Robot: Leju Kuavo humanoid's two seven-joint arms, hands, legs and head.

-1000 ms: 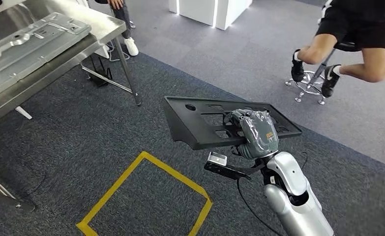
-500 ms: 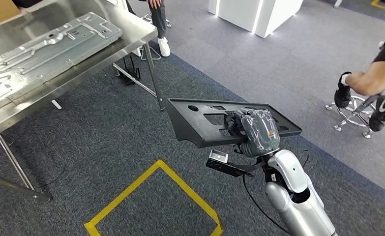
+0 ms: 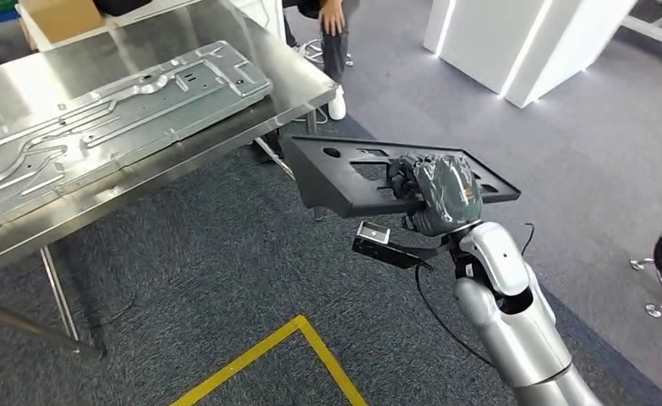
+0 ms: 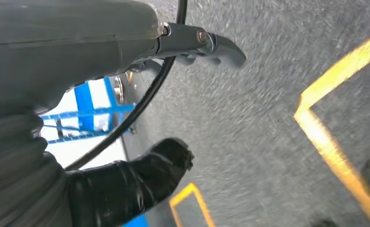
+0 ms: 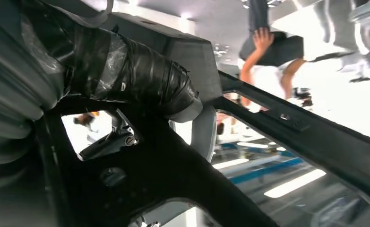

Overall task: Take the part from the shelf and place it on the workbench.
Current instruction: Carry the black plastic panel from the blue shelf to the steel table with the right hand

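Right hand (image 3: 435, 193) wrapped around the black plastic part (image 3: 344, 178), fingers hooked through one of its cut-out openings, thumb pressed along a bar of the frame as seen close up in the right wrist view (image 5: 140, 80). Part held roughly level in the air, clear of the floor, just beside the near corner of the steel workbench (image 3: 302, 80) and not touching it, a little higher than the bench top. Lying flat on that workbench: a long stamped metal panel (image 3: 116, 110), well apart from the black part. Beyond the workbench's far corner, a seated person's legs and white shoe (image 3: 336, 103). Under and in front of the workbench, dark grey carpet with a yellow tape corner (image 3: 298, 326) marked on it. Left hand (image 4: 126, 184) hanging over the carpet in the left wrist view, dark thumb and fingers spread apart, gripping nothing, a black cable looping past it. White block-shaped stands (image 3: 513, 42) further off from the workbench, on lighter grey floor.
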